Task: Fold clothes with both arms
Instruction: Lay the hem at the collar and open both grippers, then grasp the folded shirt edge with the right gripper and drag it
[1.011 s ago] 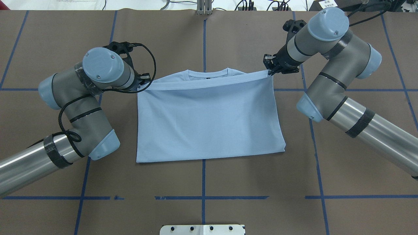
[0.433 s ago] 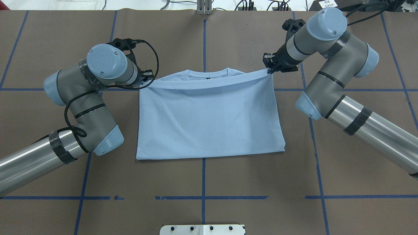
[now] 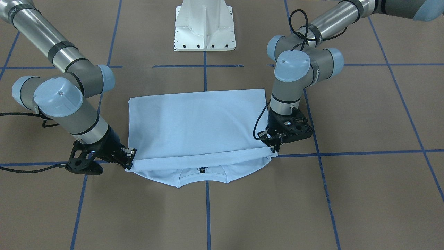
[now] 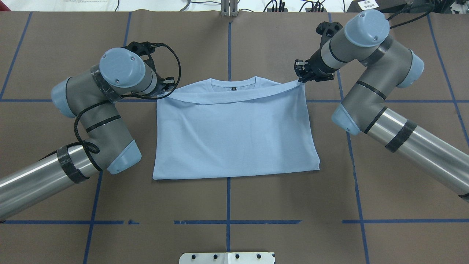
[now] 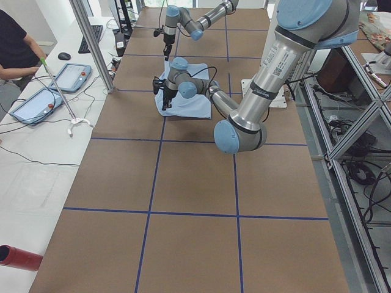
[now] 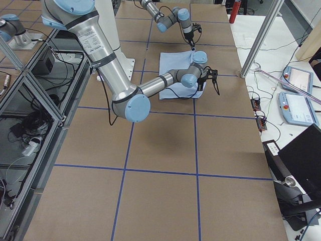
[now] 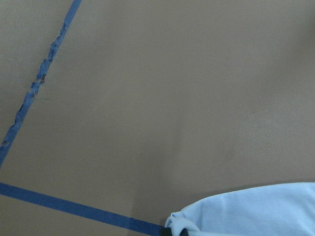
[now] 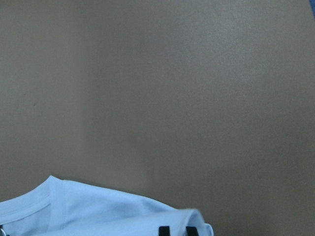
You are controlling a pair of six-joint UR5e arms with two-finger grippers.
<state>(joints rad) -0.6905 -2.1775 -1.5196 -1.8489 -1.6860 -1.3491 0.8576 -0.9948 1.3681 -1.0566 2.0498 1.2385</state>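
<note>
The pale blue T-shirt [image 4: 234, 135] lies folded on the brown table, with its ribbed collar [image 4: 233, 81] and dark neck label [image 4: 233, 88] at the far edge. It also shows in the front view [image 3: 197, 125]. My left gripper [image 4: 169, 86] is shut on the left corner of the folded-over hem. My right gripper [image 4: 302, 79] is shut on the right corner. Both hold the hem just above the cloth near the shoulders, and it sags in the middle below the collar. The front view shows the left gripper [image 3: 275, 148] and the right gripper [image 3: 130, 159] pinching the same corners. The chest print is hidden.
The white pedestal base [image 3: 204, 26] stands at the table's robot side. Blue tape lines [image 4: 228, 222] cross the brown table. A side bench holds tablets [image 5: 61, 76], a slanted metal post [image 5: 91, 43] and a red cylinder [image 5: 18, 257].
Both grippers have held the hem about in place. The left arm has moved inward to the right. The hem now sags in the middle.
</note>
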